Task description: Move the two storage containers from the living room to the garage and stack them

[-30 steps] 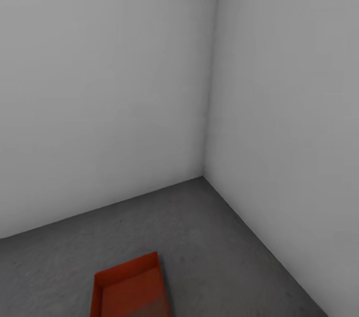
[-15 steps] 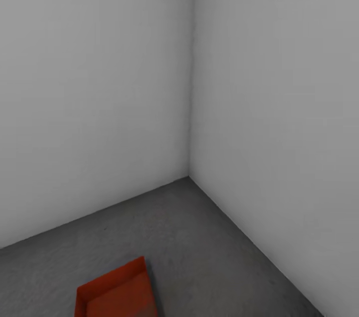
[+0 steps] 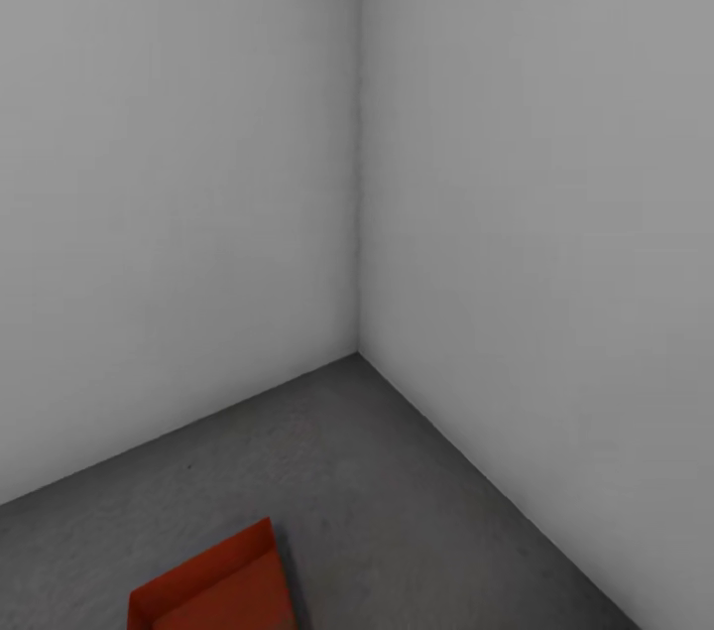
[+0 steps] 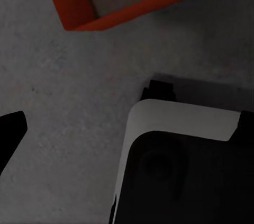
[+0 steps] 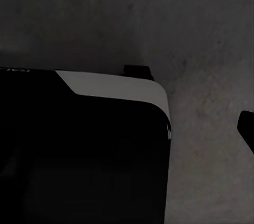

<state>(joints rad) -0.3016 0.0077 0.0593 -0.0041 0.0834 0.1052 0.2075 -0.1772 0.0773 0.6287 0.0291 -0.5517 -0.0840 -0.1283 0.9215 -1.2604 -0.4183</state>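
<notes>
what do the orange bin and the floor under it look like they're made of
Storage container: likely moulded plastic, with uniform orange-red colour, thin straight walls and a matte look. Floor: probably bare concrete, dark grey, mottled and unpolished, with no seams or planks. Being renders, both are guesses.

An orange-red storage container (image 3: 213,585) is sitting on the grey concrete floor (image 3: 397,491) with only two corners showing in the head view, the rest running off the bottom edge. In the left wrist view its far end is running out of frame, too. A single dark fingertip (image 4: 9,131) is poking in at the frame's edge, so the jaws' spacing cannot be judged.
</notes>
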